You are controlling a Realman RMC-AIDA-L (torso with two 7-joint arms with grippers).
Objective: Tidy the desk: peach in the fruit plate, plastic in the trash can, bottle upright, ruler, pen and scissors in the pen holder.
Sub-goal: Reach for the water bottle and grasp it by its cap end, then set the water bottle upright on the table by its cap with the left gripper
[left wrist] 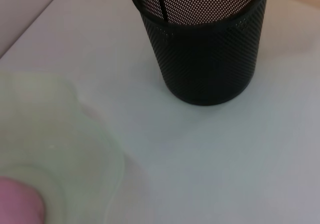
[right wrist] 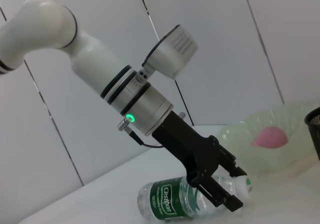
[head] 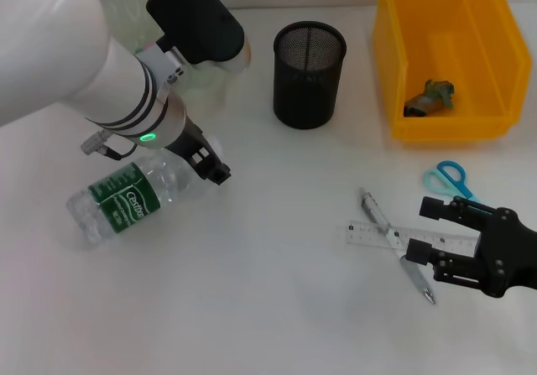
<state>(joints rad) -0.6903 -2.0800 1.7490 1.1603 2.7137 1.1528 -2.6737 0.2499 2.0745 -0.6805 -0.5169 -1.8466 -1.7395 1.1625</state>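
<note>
The clear plastic bottle with a green label (head: 126,202) is seen lying on its side on the white desk (head: 252,291), the left gripper (head: 210,164) spread open around its neck. The black mesh pen holder (head: 309,74) stands behind, the open right gripper (head: 430,231) beside the clear ruler (head: 377,235).

The bottle (head: 126,200) is lying at the frame's left, the holder (head: 309,74) standing at top centre, the bin (head: 448,56) sitting upper right. The pen (head: 394,242) is crossing the ruler (head: 379,235) lower right, with the scissors (head: 450,179) lying just above them.

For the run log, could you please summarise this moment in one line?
left pincer: open at lying bottle | right pincer: open over ruler
</note>
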